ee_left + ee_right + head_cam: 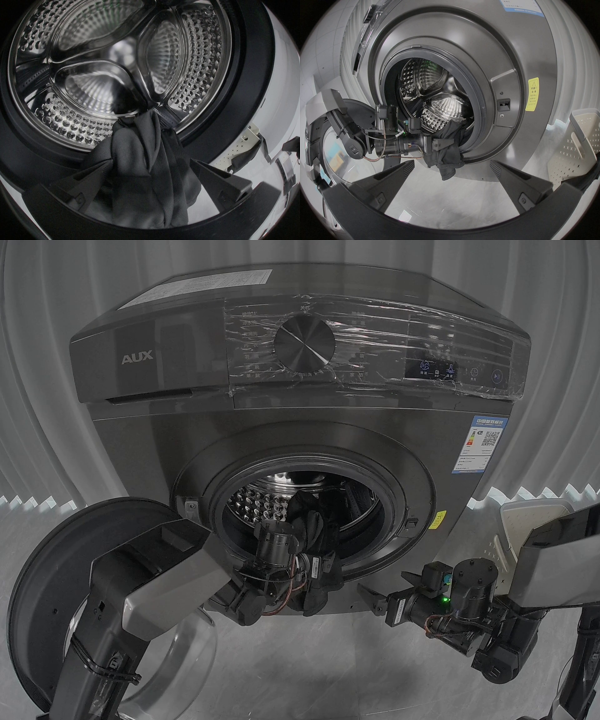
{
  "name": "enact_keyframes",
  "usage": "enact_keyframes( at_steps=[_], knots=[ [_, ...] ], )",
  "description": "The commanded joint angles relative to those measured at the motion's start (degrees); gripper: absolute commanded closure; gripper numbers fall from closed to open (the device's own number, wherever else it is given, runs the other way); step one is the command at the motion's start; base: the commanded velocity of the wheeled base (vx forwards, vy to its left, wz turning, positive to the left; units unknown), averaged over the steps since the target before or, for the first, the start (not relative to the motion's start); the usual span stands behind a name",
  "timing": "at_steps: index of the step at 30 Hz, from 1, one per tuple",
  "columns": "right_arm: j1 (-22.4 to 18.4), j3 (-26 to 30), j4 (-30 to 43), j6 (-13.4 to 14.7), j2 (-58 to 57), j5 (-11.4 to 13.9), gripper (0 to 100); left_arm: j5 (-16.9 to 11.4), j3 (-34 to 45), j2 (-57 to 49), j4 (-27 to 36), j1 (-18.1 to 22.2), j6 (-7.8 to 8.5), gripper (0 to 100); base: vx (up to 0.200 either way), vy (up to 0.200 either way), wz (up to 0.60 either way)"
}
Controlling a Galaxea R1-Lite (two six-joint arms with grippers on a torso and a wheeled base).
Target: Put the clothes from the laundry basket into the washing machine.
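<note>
The grey washing machine (300,446) stands with its round door (56,571) swung open to the left, baring the steel drum (103,84). A dark garment (309,534) lies bunched across the lower lip of the opening, one end reaching into the drum, the other hanging down the front (447,168). My left gripper (150,161) is at that lip with its fingers (93,178) spread wide on either side of the bunch (140,175), not pressed on it. My right gripper (370,601) hangs low in front of the machine, right of the opening, open and empty (452,161).
The white perforated laundry basket (531,521) stands on the floor to the right of the machine, close behind my right arm (581,147). The open door and its glass bowl (169,652) take up the floor on the left. Bare grey floor lies below the opening.
</note>
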Motion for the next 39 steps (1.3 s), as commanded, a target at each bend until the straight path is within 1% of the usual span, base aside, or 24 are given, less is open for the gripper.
enact_keyframes(
  at_steps=[1, 5, 6, 9, 13, 16, 19, 21, 23, 29, 32, 33, 34, 35, 36, 37, 38, 39],
  knots=[
    [0.0, -0.1, -0.2, 0.0, 0.2, 0.0, 0, 0.2, -1.3, 2.5, 0.1, 0.2, 0.22, 0, 0.000, 0.000, 0.00],
    [0.0, -0.3, -0.2, 0.0, 0.2, 0.0, 0, 0.4, -2.3, 3.3, 0.9, 0.7, 0.66, 0, 0.000, 0.000, 0.00],
    [0.0, -0.3, -0.2, 0.0, 0.1, 0.1, 0, 0.4, -2.4, 3.4, 1.2, 0.8, 0.93, 100, 0.000, 0.000, 0.00],
    [0.0, -0.3, -0.2, 0.0, 0.2, 0.1, 0, 0.5, -3.1, 3.4, 1.3, 0.8, 0.84, 100, 0.000, 0.000, 0.00],
    [0.0, -0.3, -0.2, 0.1, 0.1, 0.1, 0, 1.2, -7.3, 4.1, 0.1, 0.9, 0.49, 100, 0.000, 0.000, 0.00],
    [0.0, -0.4, -0.2, 0.1, 0.1, 0.0, 0, 3.9, -12.1, 5.3, -1.6, 1.0, 0.40, 100, 0.000, 0.000, 0.00],
    [0.0, -0.3, -0.2, 0.1, 0.1, 0.0, 0, 4.7, -15.1, 5.5, -2.3, 1.8, 0.31, 100, 0.000, 0.000, 0.00],
    [0.0, -0.3, -0.2, 0.1, 0.1, 0.0, 0, 4.9, -18.9, 6.2, -2.4, 2.2, 0.22, 100, 0.000, 0.000, 0.00],
    [0.0, -0.3, -0.2, 0.1, 0.1, 0.0, 0, 5.8, -22.3, 7.1, -2.3, 3.1, 0.22, 100, 0.000, 0.000, 0.00],
    [0.0, -0.3, -0.2, 0.1, 0.2, 0.1, 0, 6.1, -27.1, 9.1, -2.4, 4.0, 0.14, 100, 0.000, 0.000, 0.00],
    [0.0, -0.3, -0.2, 0.1, 0.1, 0.1, 0, 6.1, -26.6, 9.0, -2.5, 3.9, -0.30, 100, 0.000, 0.000, 0.00],
    [0.0, -0.3, -0.2, 0.1, 0.1, 0.1, 0, 6.1, -26.5, 9.0, -2.6, 3.8, -0.57, 0, 0.000, 0.000, 0.00],
    [0.0, -0.3, -0.2, 0.1, 0.2, 0.1, 0, 6.1, -26.5, 9.0, -2.6, 3.8, -0.57, 0, 0.000, 0.000, 0.00],
    [0.0, -0.3, -0.2, 0.1, 0.2, 0.1, 0, 6.1, -25.8, 8.8, -2.6, 3.7, -1.53, 0, 0.000, 0.000, 0.00],
    [0.0, -0.3, -0.2, 0.1, 0.2, 0.1, 0, 6.1, -25.7, 8.7, -2.6, 3.6, -1.80, 0, 0.000, 0.000, 0.00],
    [0.0, -0.3, -0.2, 0.1, 0.2, 0.1, 0, 6.2, -24.0, 8.0, -2.4, 3.3, -3.20, 0, 0.000, 0.000, 0.00],
    [0.0, -0.3, -0.2, 0.1, 0.2, 0.1, 0, 6.2, -21.8, 7.0, -2.1, 3.1, -3.64, 0, 0.000, 0.000, 0.00],
    [0.0, -0.3, -0.2, 0.1, 0.2, 0.1, 0, 6.2, -19.5, 5.6, -1.7, 2.9, -3.64, 0, 0.000, 0.000, 0.00]
  ],
)
